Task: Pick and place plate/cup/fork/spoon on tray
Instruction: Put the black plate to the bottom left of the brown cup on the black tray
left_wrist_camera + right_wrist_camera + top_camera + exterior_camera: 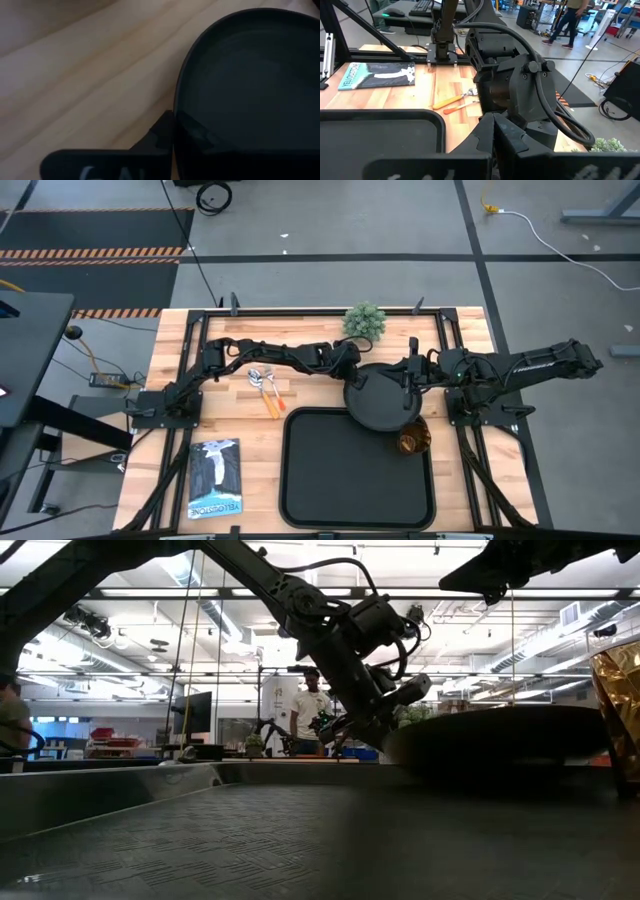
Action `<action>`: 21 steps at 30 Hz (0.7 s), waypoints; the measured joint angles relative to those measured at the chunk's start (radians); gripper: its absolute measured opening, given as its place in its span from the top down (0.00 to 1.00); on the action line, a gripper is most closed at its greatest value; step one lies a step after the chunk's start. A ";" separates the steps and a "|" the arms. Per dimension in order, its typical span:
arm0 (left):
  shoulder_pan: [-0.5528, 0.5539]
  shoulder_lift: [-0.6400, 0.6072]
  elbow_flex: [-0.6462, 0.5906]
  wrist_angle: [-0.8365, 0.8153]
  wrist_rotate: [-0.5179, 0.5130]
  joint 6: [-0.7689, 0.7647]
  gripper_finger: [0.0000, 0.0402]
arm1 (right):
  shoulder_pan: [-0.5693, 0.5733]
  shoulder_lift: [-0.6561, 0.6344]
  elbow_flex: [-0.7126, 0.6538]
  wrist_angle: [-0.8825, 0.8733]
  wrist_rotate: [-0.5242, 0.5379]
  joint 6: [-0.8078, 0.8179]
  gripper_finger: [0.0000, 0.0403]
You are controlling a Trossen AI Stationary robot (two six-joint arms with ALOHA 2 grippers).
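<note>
Tray [300, 480] sits at the near edge of the table [470, 330], middle, nothing lying flat inside it. Magazine [215, 478] lies left of the tray near the table's near left corner, apart from it. Cup [412, 441] stands at the tray's far right corner, just beside the plate rim; whether it's on the tray rim or the table, can't tell. Plate [375, 402] overlaps the tray's far right rim, most of it past the tray over the table; in the low view it looks raised and about level. Left gripper [352, 377] is at the plate's far left edge, fingers [165, 137] closed on the rim with a narrow gap, holding the plate. Right gripper [408, 385] is high above the plate's right edge, fingers [492, 132] together and holding nothing. Both arms crowd the plate from opposite sides. Spoon [262, 377] and fork [277, 386] lie side by side on the wood left of the plate, just beyond the tray's far left corner, orange handles pointing toward the tray, under the left arm's span. Green plant [364, 321] stands at the table's far edge, beyond the plate. People stand in the room behind.
</note>
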 joint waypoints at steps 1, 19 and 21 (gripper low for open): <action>0.000 0.000 0.000 0.000 0.000 0.003 0.95 | 0.000 0.000 0.000 0.000 0.000 0.000 0.97; 0.021 -0.008 0.001 -0.061 0.005 0.178 0.96 | 0.000 0.000 0.000 -0.001 0.000 0.003 0.97; 0.021 -0.014 0.001 -0.076 0.015 0.196 0.96 | 0.000 0.000 0.000 -0.001 0.000 0.003 0.97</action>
